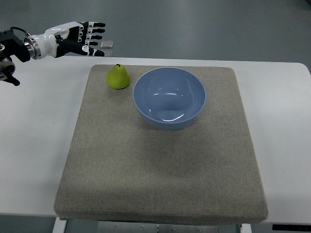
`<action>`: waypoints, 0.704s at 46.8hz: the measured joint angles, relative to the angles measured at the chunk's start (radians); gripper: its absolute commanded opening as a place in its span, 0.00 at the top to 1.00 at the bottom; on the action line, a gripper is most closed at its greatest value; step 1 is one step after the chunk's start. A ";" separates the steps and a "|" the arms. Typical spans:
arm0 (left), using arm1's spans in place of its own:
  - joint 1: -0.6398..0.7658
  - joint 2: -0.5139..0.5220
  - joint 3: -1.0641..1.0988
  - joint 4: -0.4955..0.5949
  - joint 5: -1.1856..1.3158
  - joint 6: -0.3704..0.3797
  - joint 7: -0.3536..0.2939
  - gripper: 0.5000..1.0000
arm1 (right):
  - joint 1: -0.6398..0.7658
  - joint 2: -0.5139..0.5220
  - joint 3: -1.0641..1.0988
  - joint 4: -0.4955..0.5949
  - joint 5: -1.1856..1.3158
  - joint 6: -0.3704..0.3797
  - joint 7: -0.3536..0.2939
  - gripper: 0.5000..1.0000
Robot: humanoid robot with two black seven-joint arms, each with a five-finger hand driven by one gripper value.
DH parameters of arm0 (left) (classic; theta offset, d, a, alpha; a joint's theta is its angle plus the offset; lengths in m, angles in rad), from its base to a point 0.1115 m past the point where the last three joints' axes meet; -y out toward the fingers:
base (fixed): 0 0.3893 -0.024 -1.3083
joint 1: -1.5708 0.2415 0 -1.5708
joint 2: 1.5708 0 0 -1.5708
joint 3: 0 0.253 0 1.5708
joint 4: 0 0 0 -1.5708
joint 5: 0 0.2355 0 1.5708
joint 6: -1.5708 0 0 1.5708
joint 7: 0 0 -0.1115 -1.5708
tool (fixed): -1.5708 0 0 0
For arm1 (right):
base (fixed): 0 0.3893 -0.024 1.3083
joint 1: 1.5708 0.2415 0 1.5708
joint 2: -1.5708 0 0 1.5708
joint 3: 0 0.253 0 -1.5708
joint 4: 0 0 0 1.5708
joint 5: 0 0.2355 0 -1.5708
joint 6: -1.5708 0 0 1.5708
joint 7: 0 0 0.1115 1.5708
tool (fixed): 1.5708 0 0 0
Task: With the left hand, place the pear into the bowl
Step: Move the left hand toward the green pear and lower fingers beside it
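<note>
A yellow-green pear (118,77) stands upright on the grey mat (160,165), just left of the light blue bowl (169,97). The bowl is empty and sits at the mat's far middle. My left hand (87,36) comes in from the upper left, white and black, fingers stretched out flat and holding nothing. It hovers beyond the table's far edge, up and left of the pear, well apart from it. The right hand does not show.
The mat lies on a white table (34,136). A small flat grey object (108,44) lies on the floor beyond the far edge, near my left fingertips. Grey floor fills the background.
</note>
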 measured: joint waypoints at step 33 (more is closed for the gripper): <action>-0.046 -0.056 0.098 -0.040 0.666 0.018 -0.073 0.02 | 0.000 0.000 0.000 0.000 0.000 0.000 0.000 0.15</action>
